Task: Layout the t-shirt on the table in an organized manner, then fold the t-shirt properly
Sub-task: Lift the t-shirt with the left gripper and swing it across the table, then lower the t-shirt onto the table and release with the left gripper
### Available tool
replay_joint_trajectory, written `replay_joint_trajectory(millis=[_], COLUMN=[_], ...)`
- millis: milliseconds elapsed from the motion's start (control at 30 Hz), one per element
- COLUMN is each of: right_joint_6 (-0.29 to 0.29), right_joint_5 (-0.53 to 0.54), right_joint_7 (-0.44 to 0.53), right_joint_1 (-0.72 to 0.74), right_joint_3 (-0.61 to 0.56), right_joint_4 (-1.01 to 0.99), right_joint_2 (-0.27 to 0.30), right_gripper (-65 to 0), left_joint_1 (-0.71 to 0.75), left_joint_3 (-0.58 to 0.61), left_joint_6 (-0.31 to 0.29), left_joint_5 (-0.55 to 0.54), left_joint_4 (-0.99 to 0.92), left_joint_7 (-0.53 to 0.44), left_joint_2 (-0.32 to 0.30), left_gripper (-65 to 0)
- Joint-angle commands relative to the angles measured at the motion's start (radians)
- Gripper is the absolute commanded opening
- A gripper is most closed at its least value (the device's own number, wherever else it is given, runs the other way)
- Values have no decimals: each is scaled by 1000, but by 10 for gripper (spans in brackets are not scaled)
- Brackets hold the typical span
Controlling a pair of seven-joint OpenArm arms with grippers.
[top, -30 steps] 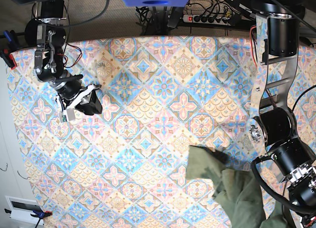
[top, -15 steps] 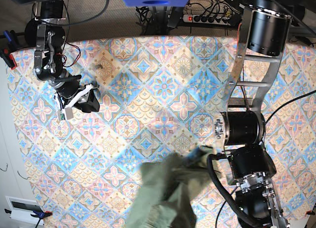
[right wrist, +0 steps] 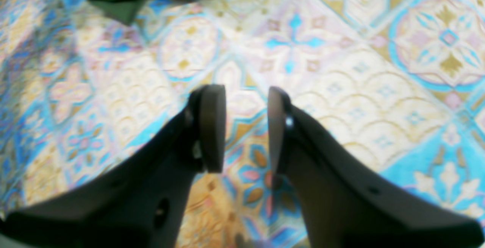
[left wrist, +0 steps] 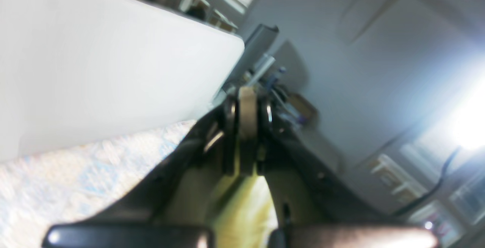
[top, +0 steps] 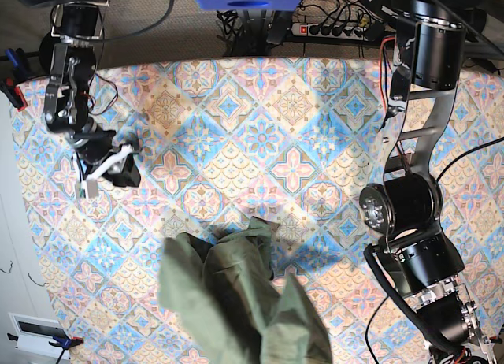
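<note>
Olive-green short-sleeved cotton t-shirt (top: 236, 301): hangs in loose folds from the raised left gripper over the near middle of the table, running off the bottom edge of the base view. No sleeve, hem or collar can be made out; folds overlap everywhere. Layout step judged barely begun.

Table (top: 315, 88): wide surface under a tile-patterned cloth of blue, pink and cream diamonds; most of it bare around the shirt.

Left gripper (left wrist: 246, 127): jaws pressed together on a pale yellowish-green strip of what looks like the shirt's cloth, seen only in the blurred left wrist view. That camera looks out at the room, so the gripper appears to be tipped up off the table. In the base view the arm's lower links run off the bottom right corner; the gripper itself is not seen there.

Right gripper (right wrist: 240, 127): jaws partly apart, nothing between them, table cloth showing through the gap. It hangs over the far left part of the table, well apart from the shirt; a dark green edge of the shirt shows at the top of its wrist view.

Risks, as judged:
- Only one pinch point, identity of the held part unknown; lowering could set the shirt down as a lump rather than spread it.
- Thin pinch may slip free.
- Shirt lowered near the front edge could slide off the table.
- Right gripper grabbing blind may catch several layers at once.
</note>
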Motion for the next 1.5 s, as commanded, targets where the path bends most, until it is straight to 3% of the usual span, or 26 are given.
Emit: replay_joint_trajectory(millis=[0,267,433,767,900,1100,1267,1467], right_joint_6=[9,9,9,9,9,9,9,9], right_joint_5=[25,25,25,25,25,25,25,25], right_joint_7=[38,36,38,42,42,42,42,42], right_joint_1=[36,44,44,44,42,41,41,39], right_joint_3=[4,4,4,9,9,7,6,6], right_joint_4=[23,10,-37,-34,-34,-34,-37,-34], right_joint_2=[14,14,14,14,14,14,14,14], right_gripper=[-470,-470,-470,-470,-470,-470,-470,-470], left_joint_1=[-53,-53,-53,-53,-53,-52,208,409], left_joint_3=[5,-3,0,8,77,272,379,490], left_joint_6=[-6,-30,-31,-31,-31,-33,-33,-33], left_joint_5=[-50,-104,-138,-60,-29,6,115,183], left_joint_4=[-7,-131,-131,-237,-237,-142,-48,-28], left_joint_7=[-28,-48,-68,-46,-51,-152,-217,-336], left_joint_2=[7,21,84,160,162,162,162,137], left_gripper=[-650,-650,-650,-650,-650,-650,-650,-650])
